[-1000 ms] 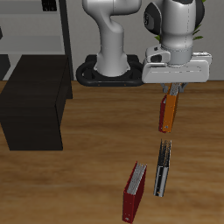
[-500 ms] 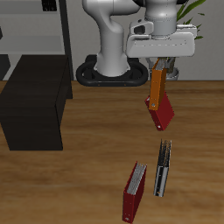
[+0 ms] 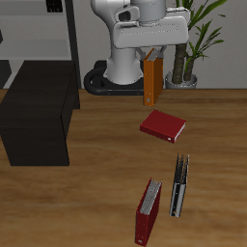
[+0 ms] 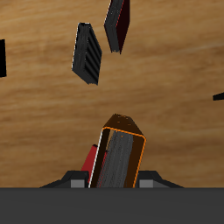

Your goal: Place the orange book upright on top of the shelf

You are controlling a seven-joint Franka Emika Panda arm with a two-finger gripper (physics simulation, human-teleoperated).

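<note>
Pickup looks done imo. The thin orange hardcover book w/ pale page edges hangs upright in the air under the robot's two-finger gripper, clear of the wooden counter. Wrist cam backs that up: the book sticks straight out from the gripper w/ the wood far below it. Fingers are pinching the book at its top end, tho the actual pads are mostly hidden by the gripper body, so can't see exactly how deep the grip is.

What's left is basically everything else: carry it over, set it down, let go. The low wide matte black cabinet-style shelf sits well apart from the book, off to the side, and the part of its flat top in view has nothing on it. Book seems to hang a bit higher than that top, but hard to call from this angle.

Other stuff around: a dark red book lying flat on the counter just below the held one, another dark red book and a black-and-grey book standing nearer the front edge. None of them sit between the book and the shelf afaict.
</note>
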